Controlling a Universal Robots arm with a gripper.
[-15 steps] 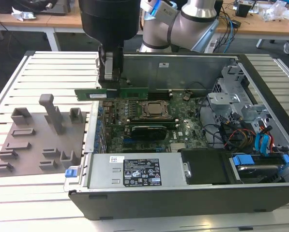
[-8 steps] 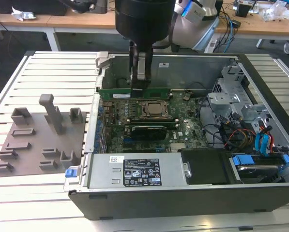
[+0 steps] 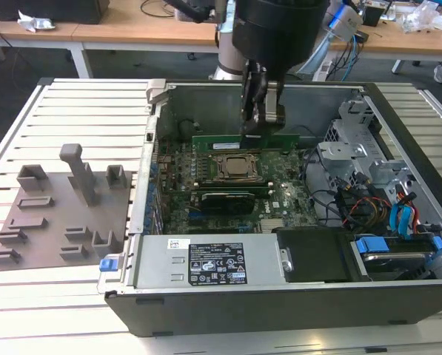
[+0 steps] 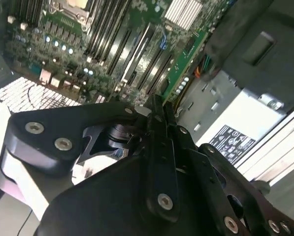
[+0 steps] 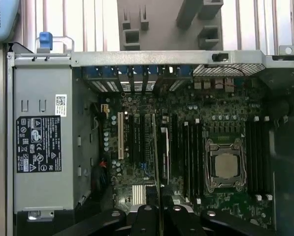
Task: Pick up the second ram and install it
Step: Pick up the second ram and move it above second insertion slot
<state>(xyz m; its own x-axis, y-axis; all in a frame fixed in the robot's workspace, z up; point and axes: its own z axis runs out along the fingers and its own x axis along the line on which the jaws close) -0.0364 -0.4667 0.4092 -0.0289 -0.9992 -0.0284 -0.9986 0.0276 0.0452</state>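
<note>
Alignment matters most: the gripper (image 3: 261,118), jaws closed tight on the second ram (image 3: 213,140) at upper centre of the exterior view, holds it on edge over the motherboard (image 3: 280,196), just above the processor socket (image 3: 235,168) in the frame. I judge it is best lowered level, parallel to its slot, with even pressure.

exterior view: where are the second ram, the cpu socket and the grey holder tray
second ram (image 3: 221,140), exterior view, its green face
cpu socket (image 3: 235,167), exterior view, middle of the chip
grey holder tray (image 3: 65,211), exterior view, bare flat base
</note>
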